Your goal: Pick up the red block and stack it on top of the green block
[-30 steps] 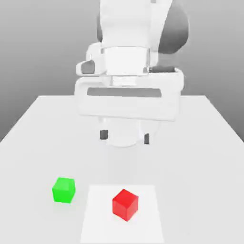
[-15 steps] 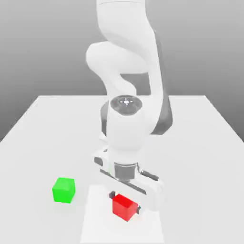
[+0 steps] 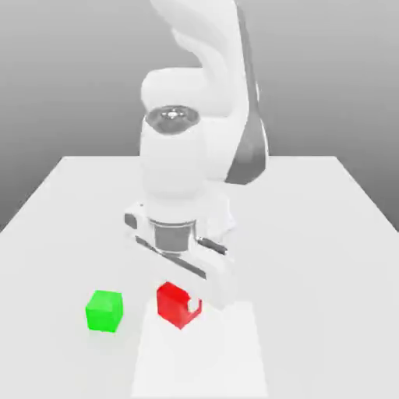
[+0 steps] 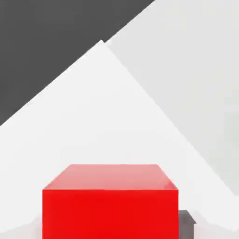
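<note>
While the arm (image 3: 191, 148) leans down over the near part of the bench (image 3: 327, 234), its claw (image 3: 184, 305) is closed on the red block (image 3: 173, 302). One red block is here, and it sits between the fingers over the brighter white patch (image 3: 226, 358) on the bench top, by that patch's corner toward the exterior view's left. Whether the block rests on the surface or is lifted clear of it I cannot tell. One of its upper corners is hidden by a white part of the claw.

One green block (image 3: 104, 311) stands on the bench, toward the exterior view's left of the red one. The two are near each other but apart, with a strip of bare bench between them. The green block is upright and nothing touches it.

So the count is two blocks in all, one of each colour, and one arm with one claw.

From the hand view, the red block (image 4: 110, 205) shows its top face and one side face, square to the camera. A small dark grey finger (image 4: 187, 223) shows at one lower edge of that block, pressed against its side. Past the block lie the white bench surface (image 4: 93, 116), a slightly greyer area of it, and a dark backdrop beyond its edge.
</note>
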`<state>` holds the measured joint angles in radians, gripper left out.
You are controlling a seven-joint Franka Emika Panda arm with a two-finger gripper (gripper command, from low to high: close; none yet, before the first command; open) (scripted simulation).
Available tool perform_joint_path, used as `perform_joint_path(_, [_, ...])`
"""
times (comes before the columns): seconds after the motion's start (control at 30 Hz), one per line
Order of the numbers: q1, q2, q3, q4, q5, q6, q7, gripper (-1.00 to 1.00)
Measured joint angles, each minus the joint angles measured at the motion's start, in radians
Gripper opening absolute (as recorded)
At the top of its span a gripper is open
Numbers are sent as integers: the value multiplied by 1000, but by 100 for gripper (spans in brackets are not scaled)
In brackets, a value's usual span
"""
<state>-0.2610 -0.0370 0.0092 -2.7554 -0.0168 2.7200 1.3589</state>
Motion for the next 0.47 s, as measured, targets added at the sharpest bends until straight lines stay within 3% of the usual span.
perform_joint_path(0.13, [-96,-82,-85,-40,-9,-42,-85,-100])
perform_joint_path(0.33, [-119,81,-97,-42,33,122,-135,-100])
perform_joint_path(0.37, [-119,114,-94,-41,43,154,-143,100])
perform_joint_path(0.47, [-119,114,-94,-41,43,154,-143,100])
